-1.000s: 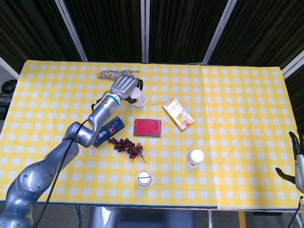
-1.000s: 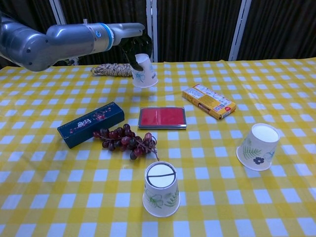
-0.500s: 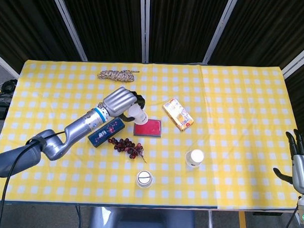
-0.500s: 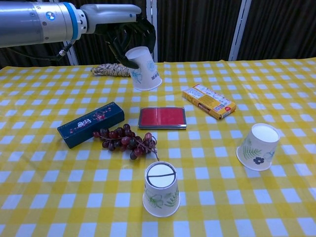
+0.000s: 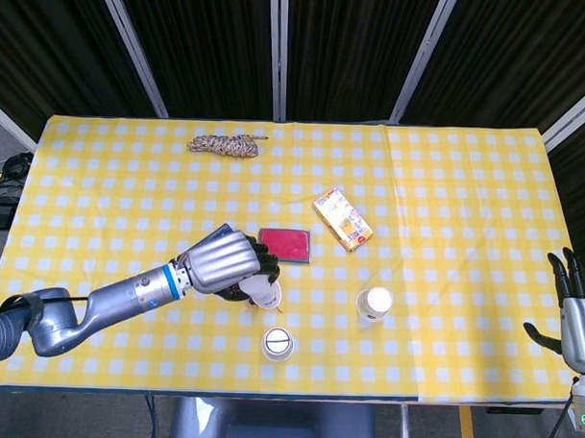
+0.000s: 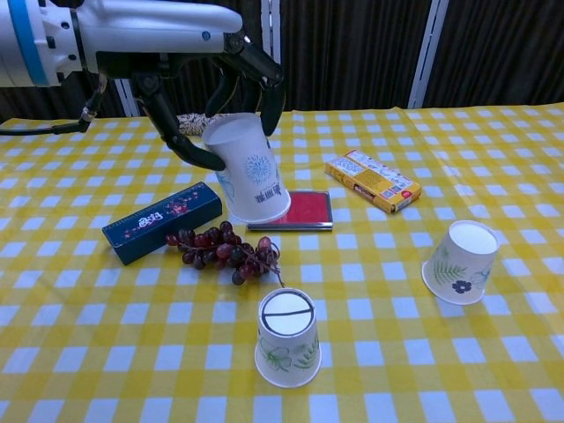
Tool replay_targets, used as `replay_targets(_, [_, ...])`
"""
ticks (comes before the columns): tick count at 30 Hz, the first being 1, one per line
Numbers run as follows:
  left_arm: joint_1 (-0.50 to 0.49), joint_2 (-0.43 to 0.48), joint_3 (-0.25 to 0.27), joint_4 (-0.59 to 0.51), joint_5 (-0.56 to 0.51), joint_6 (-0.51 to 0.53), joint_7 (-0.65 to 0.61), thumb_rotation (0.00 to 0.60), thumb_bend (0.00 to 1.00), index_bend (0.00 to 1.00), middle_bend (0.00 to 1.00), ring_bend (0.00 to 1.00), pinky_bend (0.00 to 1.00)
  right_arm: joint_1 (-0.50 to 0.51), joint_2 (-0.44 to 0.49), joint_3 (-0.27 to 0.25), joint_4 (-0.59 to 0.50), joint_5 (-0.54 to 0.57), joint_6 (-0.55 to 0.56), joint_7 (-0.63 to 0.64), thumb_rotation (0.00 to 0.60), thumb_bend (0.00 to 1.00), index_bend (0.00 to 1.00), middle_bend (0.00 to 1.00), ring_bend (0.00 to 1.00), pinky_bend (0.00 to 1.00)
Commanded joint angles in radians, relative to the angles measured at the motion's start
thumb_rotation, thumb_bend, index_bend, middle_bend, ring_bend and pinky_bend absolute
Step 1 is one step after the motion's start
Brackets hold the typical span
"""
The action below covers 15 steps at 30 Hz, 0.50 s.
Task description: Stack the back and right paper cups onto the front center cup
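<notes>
My left hand (image 5: 224, 264) (image 6: 189, 84) grips an upside-down paper cup (image 6: 248, 173) (image 5: 265, 293) and holds it in the air, tilted, above the grapes and just behind the front center cup. That front center cup (image 5: 278, 344) (image 6: 287, 338) stands upside down near the table's front edge. The right paper cup (image 5: 373, 304) (image 6: 458, 262) also stands upside down, at the front right. My right hand (image 5: 576, 322) hangs open off the table's right edge, away from every cup.
Under the held cup lie purple grapes (image 6: 222, 249), a dark blue box (image 6: 161, 221) to their left and a red case (image 6: 301, 209) behind. A yellow snack box (image 5: 341, 219) sits at centre, a coiled rope (image 5: 223, 144) at the back.
My left hand has carried the cup from the back of the table forward and higher, to just behind the front center cup. The right hand has barely moved.
</notes>
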Motion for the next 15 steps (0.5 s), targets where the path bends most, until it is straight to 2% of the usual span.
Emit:
replay_targets(1, [-0.001,0.020,0.036,-0.072,0.078,0.011,0.036,0.600,0.28,0.49,0.42,0.40,0.53,-0.002,0.002,0.000,-0.003,-0.002,0.004,0.000,0.600,0.00,0.00,0.00,0.00,0.00])
replay_targets(15, [-0.038,-0.047,0.050,-0.088,0.102,-0.064,0.099,0.600,0.28,0.49,0.42,0.40,0.53,-0.005,0.004,-0.001,-0.002,-0.003,0.006,0.007,0.600,0.00,0.00,0.00,0.00,0.00])
